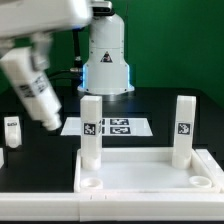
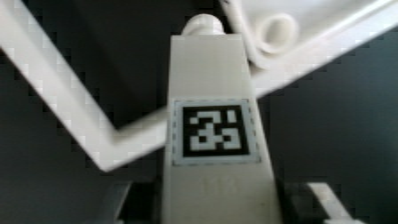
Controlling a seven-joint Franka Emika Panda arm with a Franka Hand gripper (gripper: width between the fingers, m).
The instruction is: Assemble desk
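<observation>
The white rimmed desk panel lies flat at the front. Two white tagged legs stand upright at its far corners, one towards the exterior view's left and one towards its right. Round holes show in the near corners. My gripper is shut on a third tagged leg and holds it tilted in the air, to the exterior view's left of the panel. In the wrist view this leg runs out from between my fingers, its far tip over the panel's rim near a corner hole.
The marker board lies behind the panel, in front of the robot base. Another white tagged leg lies on the table at the exterior view's far left edge. The table is black.
</observation>
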